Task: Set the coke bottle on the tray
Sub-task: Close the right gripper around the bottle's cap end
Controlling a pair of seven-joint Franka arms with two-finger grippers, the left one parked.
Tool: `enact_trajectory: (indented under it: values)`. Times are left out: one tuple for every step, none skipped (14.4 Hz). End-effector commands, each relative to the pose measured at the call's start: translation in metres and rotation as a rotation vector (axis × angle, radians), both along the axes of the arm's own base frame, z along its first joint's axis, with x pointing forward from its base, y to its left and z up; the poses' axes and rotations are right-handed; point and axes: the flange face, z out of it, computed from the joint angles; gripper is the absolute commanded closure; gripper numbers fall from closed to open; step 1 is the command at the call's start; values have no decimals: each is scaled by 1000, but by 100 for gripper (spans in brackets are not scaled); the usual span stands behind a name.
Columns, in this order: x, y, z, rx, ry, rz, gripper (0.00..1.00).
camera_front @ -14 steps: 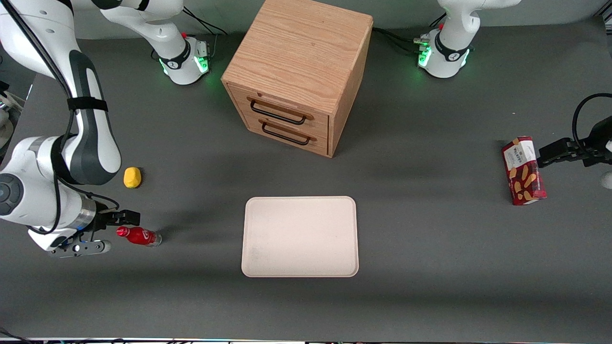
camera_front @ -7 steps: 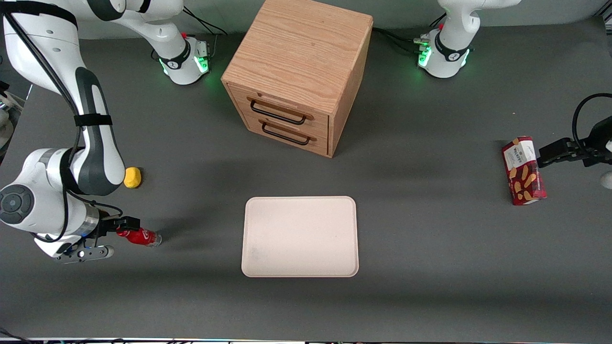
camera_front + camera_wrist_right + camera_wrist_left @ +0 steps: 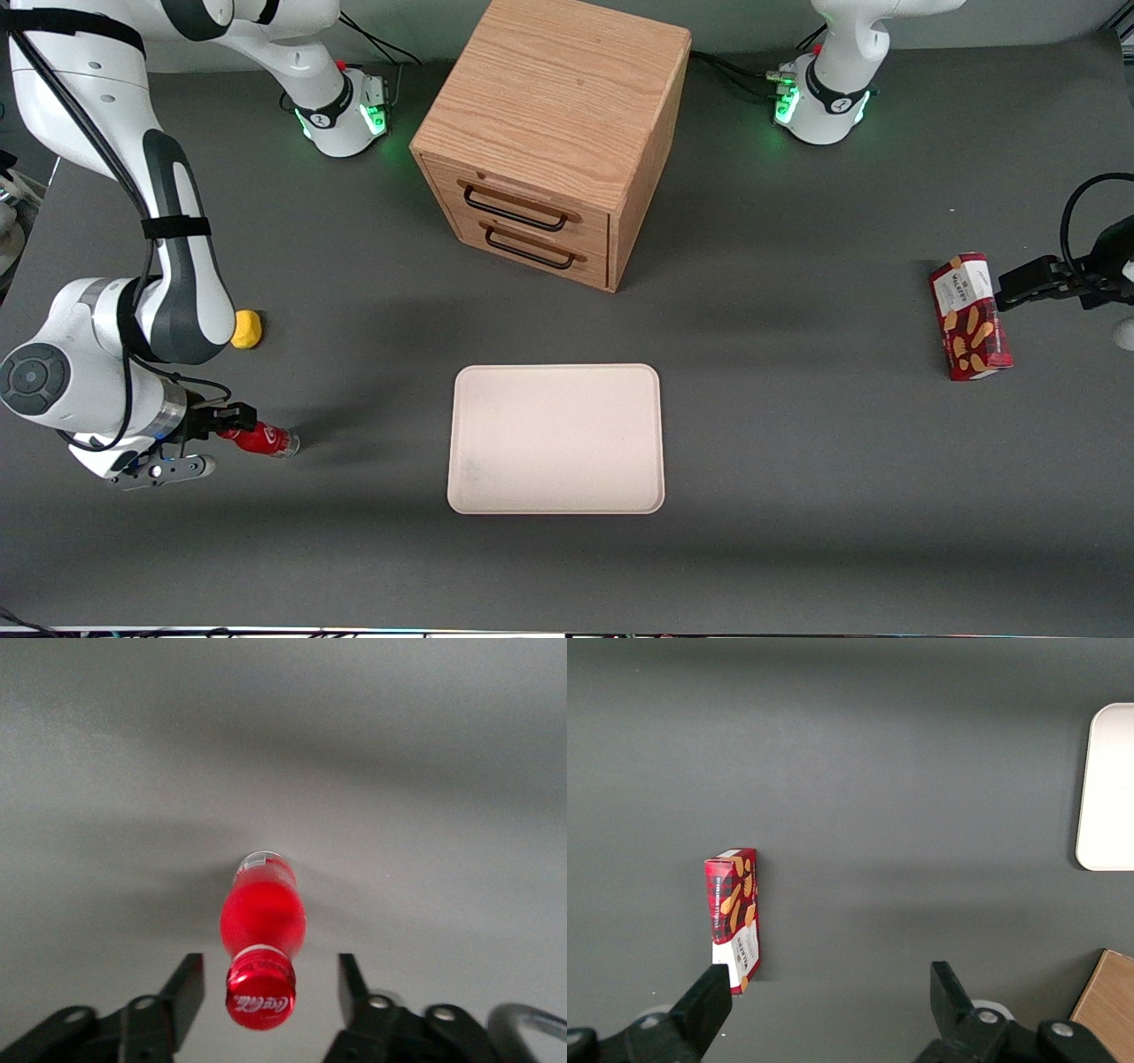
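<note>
The coke bottle (image 3: 262,935) stands upright on the surface (image 3: 797,461), its cap end between the pincer's (image 3: 264,985) spread fingers, neither finger touching it.

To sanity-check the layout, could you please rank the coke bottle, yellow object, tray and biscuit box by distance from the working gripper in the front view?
Gripper:
1. Coke bottle, cap between its open fingers.
2. Yellow object, farther from the camera.
3. Tray, mid-table.
4. Biscuit box, parked arm's end.

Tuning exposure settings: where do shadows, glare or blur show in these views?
Front view: soft shadow bands cross the table, green base lights glow. Right wrist view: the coke bottle looks overexposed, its cap sharp between the open hand, with the table softly blurred.
</note>
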Motion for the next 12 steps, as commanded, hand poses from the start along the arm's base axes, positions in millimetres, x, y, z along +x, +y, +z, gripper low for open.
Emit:
enact_trajectory:
  values:
    - [-1, -6, -1, 12, -11, 19, 78]
    - [-1, -6, -1, 12, -13, 19, 87]
    - [-1, -6, -1, 12, -13, 19, 95]
    - [-1, -6, -1, 14, -13, 17, 100]
    - [-1, -6, 0, 13, -14, 18, 100]
    - [-1, -6, 0, 13, -14, 18, 100]
    - [0, -5, 3, 13, -19, 18, 100]
    - [0, -3, 8, 14, -26, 23, 100]
    - [1, -2, 14, 14, -32, 25, 100]
    - [2, -1, 20, 14, -40, 27, 100]
    - [3, 1, 32, 15, -57, 29, 100]
    - [4, 6, 45, 17, -64, 35, 100]
